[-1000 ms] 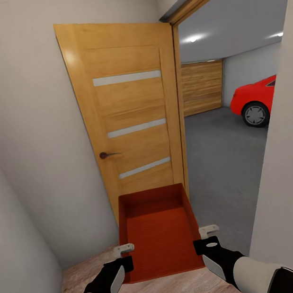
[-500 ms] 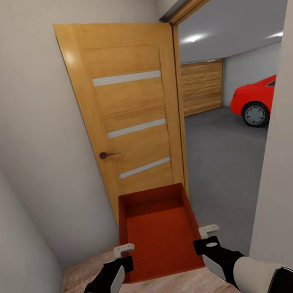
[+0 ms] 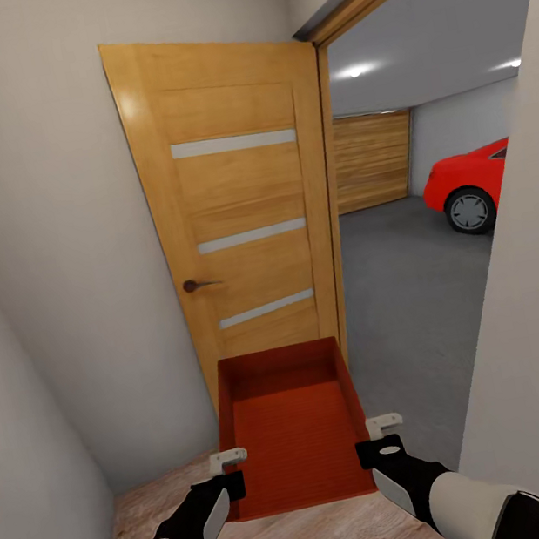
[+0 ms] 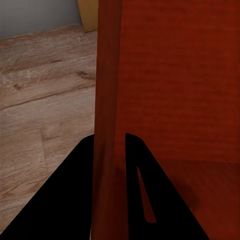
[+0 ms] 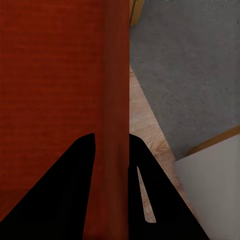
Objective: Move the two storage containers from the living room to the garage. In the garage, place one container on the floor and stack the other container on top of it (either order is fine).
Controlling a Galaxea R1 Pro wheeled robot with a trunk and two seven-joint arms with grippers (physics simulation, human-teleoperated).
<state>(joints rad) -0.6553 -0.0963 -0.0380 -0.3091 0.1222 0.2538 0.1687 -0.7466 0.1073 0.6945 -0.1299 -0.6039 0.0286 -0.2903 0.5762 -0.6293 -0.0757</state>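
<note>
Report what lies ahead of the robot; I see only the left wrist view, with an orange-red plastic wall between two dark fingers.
Observer: An open wooden door with pale stripes stands directly ahead, behind the orange-red rectangular plastic bin.
Operator: State where the garage is.
Observer: Its dark grey concrete floor begins through the doorway to the right of the door, with a red car inside.
Operator: Confirm the other arm.
Observer: The right gripper pinches the bin's opposite wall.

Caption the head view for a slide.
Both pincers, left and right, clamp the side walls of an orange-red storage container before the open wooden door into the garage with its red car.
</note>
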